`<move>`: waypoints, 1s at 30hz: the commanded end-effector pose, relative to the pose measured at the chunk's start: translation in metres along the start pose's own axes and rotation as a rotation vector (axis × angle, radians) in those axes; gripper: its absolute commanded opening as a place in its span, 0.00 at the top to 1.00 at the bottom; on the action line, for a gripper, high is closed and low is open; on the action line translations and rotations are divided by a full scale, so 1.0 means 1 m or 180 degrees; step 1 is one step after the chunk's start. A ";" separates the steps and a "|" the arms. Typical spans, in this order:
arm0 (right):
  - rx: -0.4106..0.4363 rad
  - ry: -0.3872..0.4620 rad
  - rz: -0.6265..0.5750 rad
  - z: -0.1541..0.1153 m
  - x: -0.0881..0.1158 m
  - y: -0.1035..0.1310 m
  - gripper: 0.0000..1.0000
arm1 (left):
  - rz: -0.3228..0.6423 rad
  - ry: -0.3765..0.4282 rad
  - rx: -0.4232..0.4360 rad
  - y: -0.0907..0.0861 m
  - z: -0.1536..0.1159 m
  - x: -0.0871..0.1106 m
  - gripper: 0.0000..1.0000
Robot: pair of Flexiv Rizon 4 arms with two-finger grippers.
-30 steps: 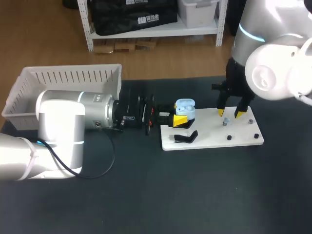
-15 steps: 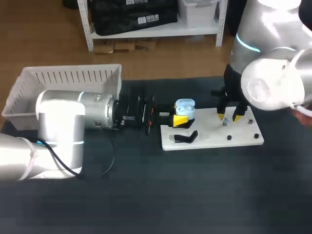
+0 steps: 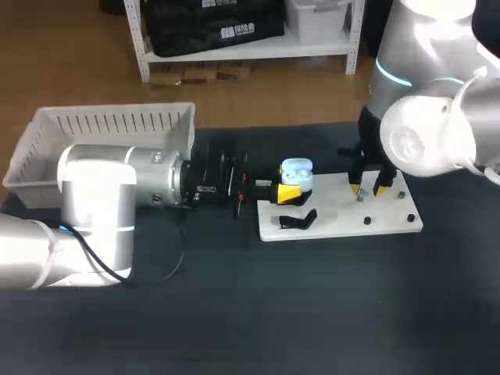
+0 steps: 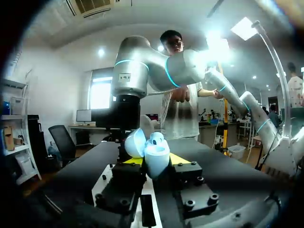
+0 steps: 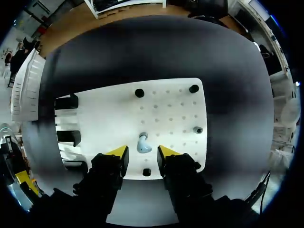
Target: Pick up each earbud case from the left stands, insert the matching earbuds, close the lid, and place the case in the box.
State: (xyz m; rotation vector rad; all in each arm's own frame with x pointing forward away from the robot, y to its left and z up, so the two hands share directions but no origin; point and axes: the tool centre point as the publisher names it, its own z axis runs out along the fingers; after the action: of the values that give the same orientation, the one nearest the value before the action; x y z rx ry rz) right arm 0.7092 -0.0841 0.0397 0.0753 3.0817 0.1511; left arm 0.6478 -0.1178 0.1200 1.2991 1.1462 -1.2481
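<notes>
A pale blue earbud case (image 3: 296, 170) is held in the air with its lid up above the left end of the white board (image 3: 336, 223). My left gripper (image 3: 290, 190) comes in level from the left and is shut on it. In the left wrist view the open case (image 4: 151, 151) sits between the yellow fingertips (image 4: 134, 161). My right gripper (image 3: 367, 187) points down over the board's right half, open. Its fingers straddle a small pale earbud (image 5: 142, 144) standing on the board, with a gap on each side. The right gripper (image 5: 142, 152) has nothing in it.
A white slatted basket (image 3: 55, 141) stands at the table's back left. A black stand (image 3: 298, 221) sits on the board's front left, and two more black stands (image 5: 68, 101) show in the right wrist view. Small black pegs (image 5: 139, 93) dot the board (image 5: 171, 114).
My right gripper has come down closer to the earbud and its fingers have narrowed around it. The left arm and the case have not moved.
</notes>
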 end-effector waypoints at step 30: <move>0.0020 0.0063 0.0055 0.012 -0.004 0.001 0.71 | 0.0010 -0.0004 -0.0023 -0.001 0.001 0.000 1.00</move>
State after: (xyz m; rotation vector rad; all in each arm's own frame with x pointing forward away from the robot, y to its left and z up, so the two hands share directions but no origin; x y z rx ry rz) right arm 0.7135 -0.0824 0.0288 0.1009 3.1018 0.1453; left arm 0.6478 -0.1178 0.1200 1.2991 1.1462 -1.2481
